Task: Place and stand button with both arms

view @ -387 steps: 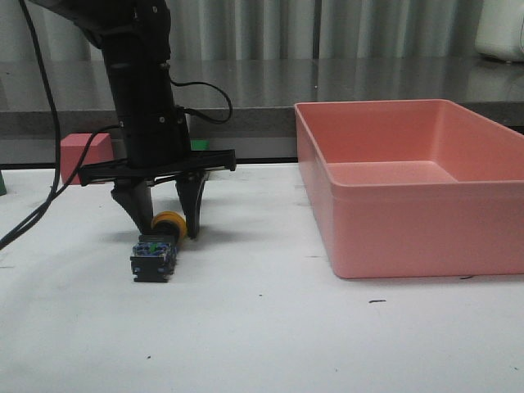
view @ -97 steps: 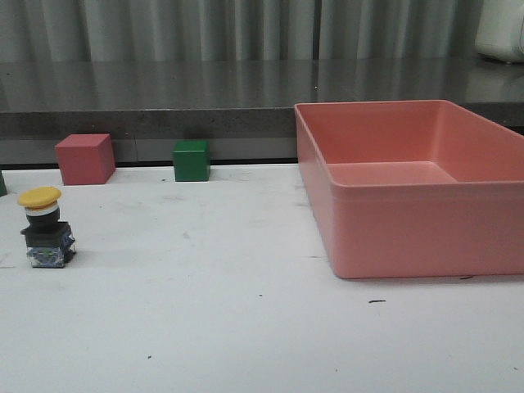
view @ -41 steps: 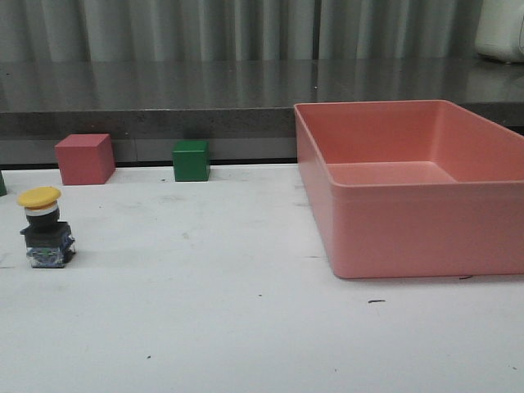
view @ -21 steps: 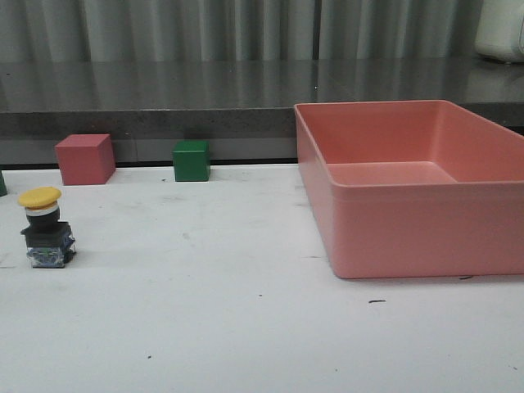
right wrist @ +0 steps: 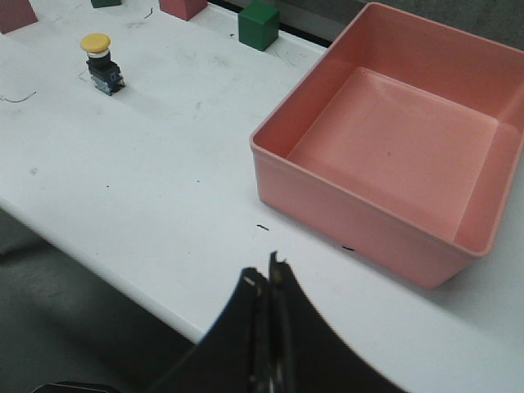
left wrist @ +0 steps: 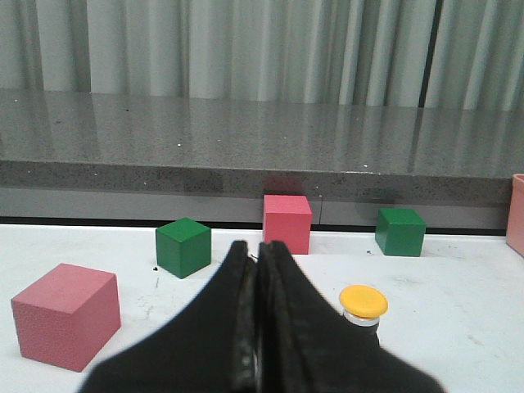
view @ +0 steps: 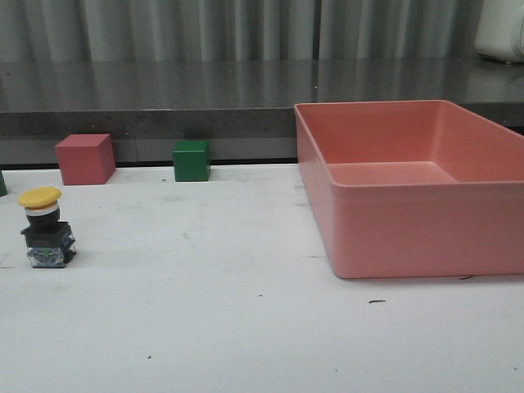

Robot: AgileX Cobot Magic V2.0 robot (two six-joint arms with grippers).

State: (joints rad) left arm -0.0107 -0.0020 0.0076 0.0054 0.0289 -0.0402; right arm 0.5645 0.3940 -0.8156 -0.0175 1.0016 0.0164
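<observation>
The button (view: 45,228) stands upright on the white table at the far left, yellow cap on top of its black base. It also shows in the left wrist view (left wrist: 363,304), partly behind the fingers, and small in the right wrist view (right wrist: 101,61). My left gripper (left wrist: 256,250) is shut and empty, pulled back from the button. My right gripper (right wrist: 267,274) is shut and empty, high above the table's front edge. Neither arm shows in the front view.
A large pink bin (view: 409,184) stands empty on the right. A pink cube (view: 84,158) and a green cube (view: 191,160) sit by the back edge. The left wrist view shows another pink cube (left wrist: 65,316) and green cube (left wrist: 183,246).
The left arm that held the lying button 9.4 s ago is gone from the front view. The button now stands upright further left. Nothing in the front view has moved in the last second.
</observation>
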